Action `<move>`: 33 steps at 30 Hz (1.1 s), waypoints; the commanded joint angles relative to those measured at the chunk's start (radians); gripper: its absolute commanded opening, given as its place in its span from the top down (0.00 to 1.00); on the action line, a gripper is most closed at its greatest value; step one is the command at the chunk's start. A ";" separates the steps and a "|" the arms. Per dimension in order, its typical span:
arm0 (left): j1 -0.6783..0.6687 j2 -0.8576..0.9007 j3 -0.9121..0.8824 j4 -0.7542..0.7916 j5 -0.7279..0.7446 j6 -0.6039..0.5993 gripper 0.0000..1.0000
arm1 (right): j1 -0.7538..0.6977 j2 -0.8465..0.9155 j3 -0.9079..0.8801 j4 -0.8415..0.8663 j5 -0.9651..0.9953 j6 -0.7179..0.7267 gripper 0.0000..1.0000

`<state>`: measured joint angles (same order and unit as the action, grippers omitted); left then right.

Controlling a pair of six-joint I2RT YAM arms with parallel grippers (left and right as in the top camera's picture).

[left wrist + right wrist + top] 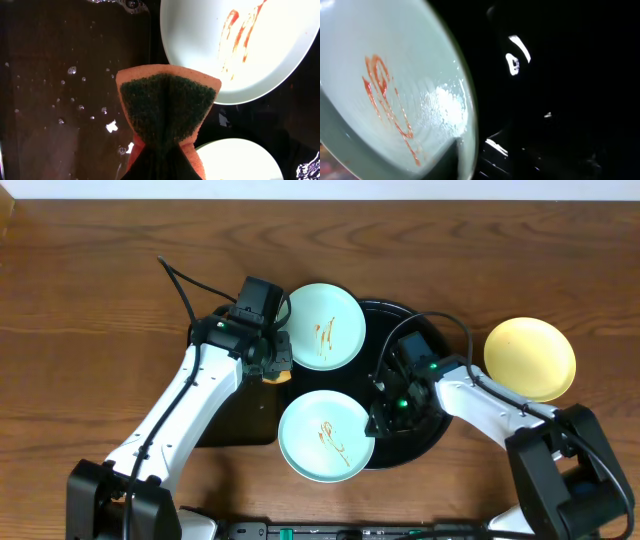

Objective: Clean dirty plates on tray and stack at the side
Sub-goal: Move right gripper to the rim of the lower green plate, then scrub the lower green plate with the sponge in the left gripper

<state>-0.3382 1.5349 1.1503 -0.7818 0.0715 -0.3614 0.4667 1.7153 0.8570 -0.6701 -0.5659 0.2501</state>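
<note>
Sponge point(167, 107), clenched in left gripper point(271, 363), poised at upper plate's point(342, 310) eight o'clock for scrubbing; right gripper's point(384, 417) hold unclear.

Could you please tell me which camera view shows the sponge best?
The left wrist view: the sponge fills the centre, green scouring face showing. Overhead shows only an orange corner; the right wrist view shows none of it.
</note>
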 commanded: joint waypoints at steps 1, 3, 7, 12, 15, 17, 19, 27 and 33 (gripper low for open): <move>0.003 -0.014 -0.001 -0.003 -0.008 0.009 0.92 | 0.008 0.019 -0.002 0.005 -0.033 0.084 0.94; 0.003 -0.014 -0.001 -0.003 -0.008 0.009 0.93 | 0.008 0.018 -0.002 0.016 -0.018 0.106 0.99; 0.003 -0.014 -0.001 -0.003 -0.004 0.009 0.92 | 0.003 0.016 0.001 0.040 0.006 0.113 0.99; 0.003 -0.014 -0.001 0.001 0.058 0.010 0.92 | -0.054 -0.013 0.013 0.031 0.097 0.113 0.99; -0.006 -0.014 -0.001 0.014 0.077 0.010 0.92 | -0.106 -0.056 0.018 0.033 0.211 0.113 0.99; -0.022 -0.014 -0.001 0.028 0.079 0.010 0.92 | -0.133 -0.078 0.018 0.034 0.302 0.113 0.99; -0.066 -0.014 -0.001 0.061 0.085 0.010 0.93 | -0.153 -0.085 0.017 0.031 0.395 0.113 0.99; -0.243 0.040 -0.004 0.191 0.119 -0.079 0.93 | -0.152 -0.072 0.014 0.031 0.473 0.165 0.99; -0.387 0.148 -0.006 0.294 0.120 -0.177 0.93 | -0.152 -0.072 0.014 0.029 0.509 0.184 0.99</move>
<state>-0.6624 1.6226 1.1503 -0.5209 0.1825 -0.4572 0.3199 1.6444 0.8612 -0.6411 -0.1448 0.3992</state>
